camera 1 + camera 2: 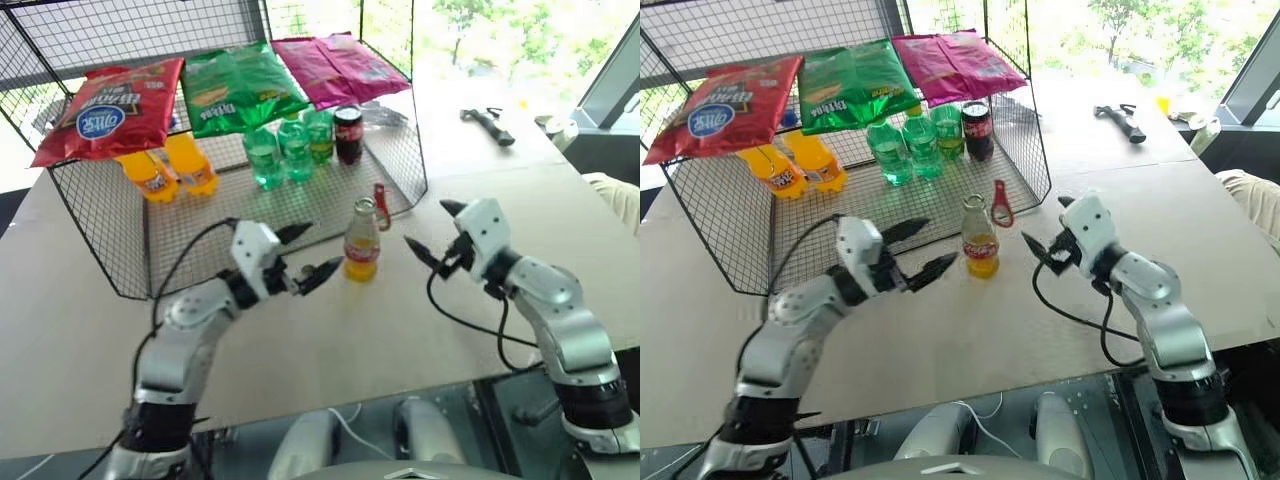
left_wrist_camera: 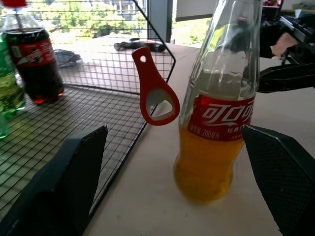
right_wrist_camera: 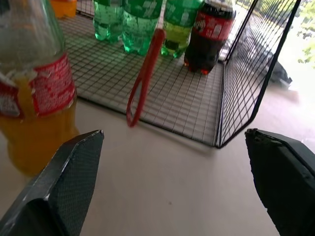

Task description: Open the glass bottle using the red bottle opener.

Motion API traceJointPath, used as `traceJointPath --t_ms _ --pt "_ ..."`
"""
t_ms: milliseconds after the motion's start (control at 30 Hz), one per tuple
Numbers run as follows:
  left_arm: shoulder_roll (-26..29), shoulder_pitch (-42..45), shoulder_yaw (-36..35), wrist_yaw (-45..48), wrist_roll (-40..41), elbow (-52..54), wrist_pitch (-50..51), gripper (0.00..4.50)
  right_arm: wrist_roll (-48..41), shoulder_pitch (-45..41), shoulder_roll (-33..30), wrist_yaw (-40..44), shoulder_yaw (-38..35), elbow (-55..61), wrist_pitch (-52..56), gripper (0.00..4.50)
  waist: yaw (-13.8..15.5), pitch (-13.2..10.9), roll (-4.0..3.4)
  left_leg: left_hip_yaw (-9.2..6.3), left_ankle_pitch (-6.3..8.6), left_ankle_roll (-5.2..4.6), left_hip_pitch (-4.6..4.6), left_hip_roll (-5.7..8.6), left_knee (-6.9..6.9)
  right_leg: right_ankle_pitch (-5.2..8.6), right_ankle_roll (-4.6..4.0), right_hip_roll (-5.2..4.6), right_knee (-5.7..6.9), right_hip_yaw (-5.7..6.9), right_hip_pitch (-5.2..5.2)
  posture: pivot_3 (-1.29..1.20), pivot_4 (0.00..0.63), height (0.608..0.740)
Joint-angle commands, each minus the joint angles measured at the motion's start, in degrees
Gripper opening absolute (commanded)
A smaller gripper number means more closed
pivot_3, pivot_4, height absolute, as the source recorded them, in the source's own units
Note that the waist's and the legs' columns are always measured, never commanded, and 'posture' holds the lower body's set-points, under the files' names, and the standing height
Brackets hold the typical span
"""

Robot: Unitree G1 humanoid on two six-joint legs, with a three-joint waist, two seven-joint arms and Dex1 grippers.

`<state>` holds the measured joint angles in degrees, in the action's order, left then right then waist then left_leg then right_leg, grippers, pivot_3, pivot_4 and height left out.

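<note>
The bottle (image 1: 361,243) stood upright on the table (image 1: 330,340), between two wide-open, empty grippers.

Its red label faced the robot and yellow-orange drink filled its lower part. The opener (image 1: 380,201) appeared just behind and to the right of the bottle's neck, tilted with its loop end down, at the near edge of the wire rack (image 1: 400,150); what held it there could not be told. The left gripper (image 1: 303,254) sat just left of the bottle, fingers spread, holding nothing. The right gripper (image 1: 432,232) sat just right of it, spread as well, holding nothing. Farther back in the rack stood green bottles (image 1: 290,148), a dark cola bottle (image 1: 348,134) and orange bottles (image 1: 170,167), with snack bags (image 1: 230,85) on top. A hammer (image 1: 490,124) lay far right on the table.
</note>
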<state>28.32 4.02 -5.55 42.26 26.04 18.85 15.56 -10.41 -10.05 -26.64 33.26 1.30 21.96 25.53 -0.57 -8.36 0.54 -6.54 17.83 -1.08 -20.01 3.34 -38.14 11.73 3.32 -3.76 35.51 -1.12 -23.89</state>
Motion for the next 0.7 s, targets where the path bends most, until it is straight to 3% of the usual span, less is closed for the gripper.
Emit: traceJointPath --t_ms 33,300,700 --pt "2.16 -5.61 -5.2 -1.22 1.49 4.49 1.39 4.5 -1.05 4.47 -3.35 1.78 -3.65 0.71 -1.18 4.41 -0.01 -0.01 0.0 0.01 0.0 -0.01 0.0 0.01 -0.01 0.0 0.01 0.0 0.0 0.0 0.0 0.0 0.15 0.74" --pt "2.29 -19.35 -7.29 -3.58 -3.56 7.62 -2.53 4.5 -8.95 7.77 -0.33 2.72 -11.64 -3.55 -7.19 4.41 -0.06 -0.11 0.02 0.07 0.01 -0.01 0.06 -0.08 -0.02 0.01 0.02 0.03 0.01 0.02 0.09 0.0 0.15 0.74" --pt "-2.21 -32.07 -7.56 -8.86 -7.41 11.66 -6.43 4.5 -10.43 16.02 -2.46 12.03 -9.85 -6.25 -14.68 4.41 0.22 -0.24 0.07 0.11 0.17 -0.27 0.09 -0.12 -0.03 0.02 0.03 -0.14 -0.08 0.04 0.16 0.0 0.15 0.74"
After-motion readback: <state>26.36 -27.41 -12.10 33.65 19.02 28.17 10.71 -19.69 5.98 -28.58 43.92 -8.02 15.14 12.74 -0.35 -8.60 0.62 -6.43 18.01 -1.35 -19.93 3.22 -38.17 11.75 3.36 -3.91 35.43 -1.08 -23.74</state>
